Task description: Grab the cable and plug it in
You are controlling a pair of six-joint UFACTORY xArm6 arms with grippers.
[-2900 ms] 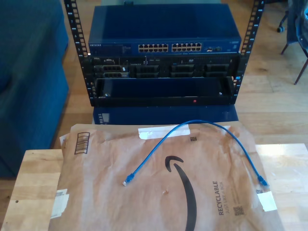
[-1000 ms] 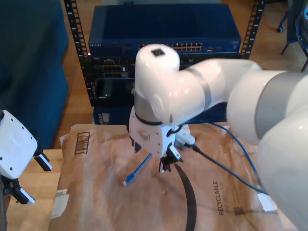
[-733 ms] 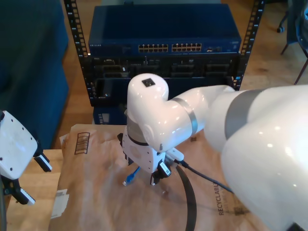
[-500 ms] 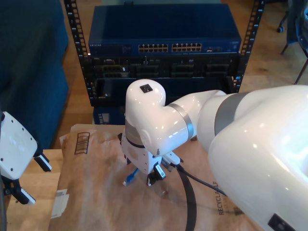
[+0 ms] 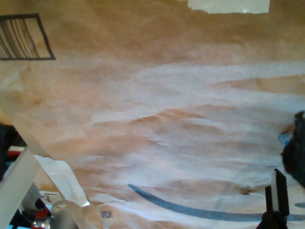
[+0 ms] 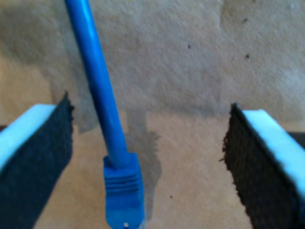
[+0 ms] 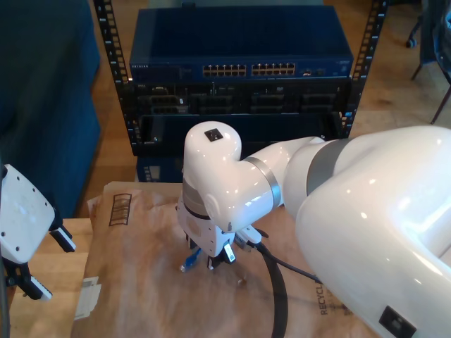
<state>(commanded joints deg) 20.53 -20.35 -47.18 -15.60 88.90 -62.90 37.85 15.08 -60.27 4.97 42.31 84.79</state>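
Cable (image 6: 97,81) runs straight down between the pads (image 6: 45,152) of my second gripper (image 6: 147,157), which stand wide apart on either side of it. The blue boot (image 6: 123,191) of its plug lies on the brown paper closer to one pad than the other, touching neither. In the exterior view the same blue end (image 7: 189,263) peeks out just under the gripper (image 7: 204,259), on the paper (image 7: 134,282) towards that view's left of centre.

The paper is a wrinkled brown mailer with a barcode (image 7: 120,209) and dark printed curve (image 7: 275,296), spread over a light wooden table (image 7: 49,282). Behind it stands a rack (image 7: 239,77) with a blue switch (image 7: 239,42) whose row of ports (image 7: 249,70) faces the camera. Wood floor lies around, with a dark blue bulk at the exterior view's left.

My second arm (image 7: 296,190) reaches in from the exterior view's right, its white wrist bent down over the cable end so the gripper points at the paper. My first gripper (image 7: 25,239) hangs at the exterior view's left edge beside the table; its camera looks across the paper (image 5: 157,119) and the barcode (image 5: 24,37), and its jaws stand wide open.
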